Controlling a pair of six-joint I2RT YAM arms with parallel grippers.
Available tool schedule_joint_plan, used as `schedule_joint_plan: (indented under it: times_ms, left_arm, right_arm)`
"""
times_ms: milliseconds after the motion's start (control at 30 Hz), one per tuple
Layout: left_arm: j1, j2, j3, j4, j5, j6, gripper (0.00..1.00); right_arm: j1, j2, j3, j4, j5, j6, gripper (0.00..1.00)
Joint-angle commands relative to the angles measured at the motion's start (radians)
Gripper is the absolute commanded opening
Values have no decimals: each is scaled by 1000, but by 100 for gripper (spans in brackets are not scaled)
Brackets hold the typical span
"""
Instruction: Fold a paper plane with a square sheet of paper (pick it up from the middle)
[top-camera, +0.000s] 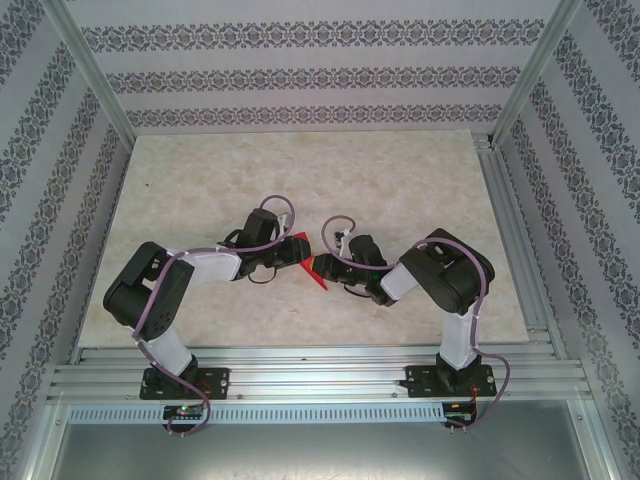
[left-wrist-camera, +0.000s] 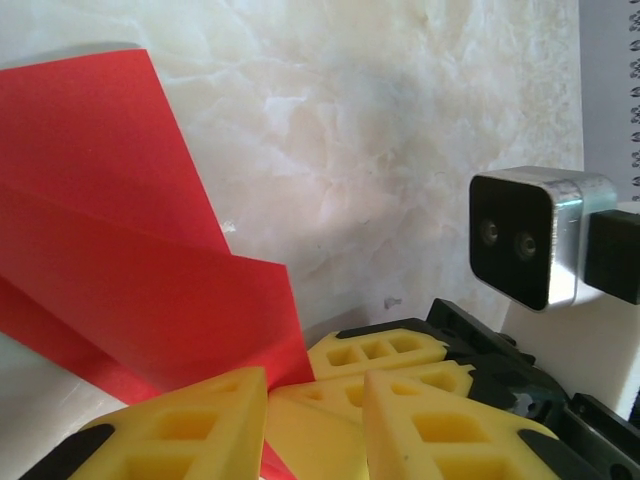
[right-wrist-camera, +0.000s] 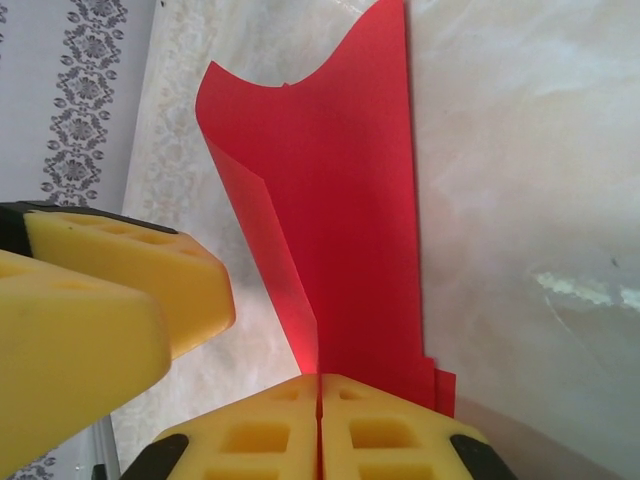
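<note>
Both arms reach in to the middle of the pale marbled counter (top-camera: 300, 170), and their tips almost meet there. The red sheet of paper (top-camera: 300, 243) sits between them near the counter centre, already folded. One part pokes to the far side by the left gripper (top-camera: 295, 252) and a pointed bit sticks out on the near side below the right gripper (top-camera: 323, 267).

In the right wrist view, the right gripper (right-wrist-camera: 320, 382) has its jaws clenched flat together on the sheet of paper (right-wrist-camera: 350, 250). The paper comes straight out of the seam between the pads. One flap curls to the left, and stacked layer edges show at the right of the pads. The left arm's yellow fingers (right-wrist-camera: 120, 265) are close by on the left.

In the left wrist view, the left gripper (left-wrist-camera: 315, 380) has its jaws apart, with a clear gap between them. The right arm's yellow fingertips (left-wrist-camera: 385, 350) sit in that gap. The sheet of paper (left-wrist-camera: 120, 250) lies to the left in two overlapping layers with a crease, and its lower corner runs down beside the left pad. I cannot tell whether it touches that pad. The right arm's wrist camera (left-wrist-camera: 525, 235) is on the right.
</note>
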Motion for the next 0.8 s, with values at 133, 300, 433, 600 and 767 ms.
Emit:
schedule_joint_plan:
  times_ms: [133, 300, 433, 600, 767]
  left_arm:
    - [-7, 22, 18, 37, -1, 22, 33]
    - [-6, 37, 32, 10, -19, 19, 32]
    - [-6, 49, 40, -8, -26, 17, 31]
    - [-6, 65, 49, -35, -40, 13, 29]
    - [-7, 64, 47, -55, -64, 8, 28]
  right_arm:
    - [6, 3, 29, -243, 40, -131, 10]
    - [7, 4, 36, -265, 35, -152, 13]
    - [11, 7, 42, -275, 35, -161, 13]
    - [12, 10, 47, -287, 36, -163, 13]
    - [10, 7, 45, -291, 41, -154, 13]
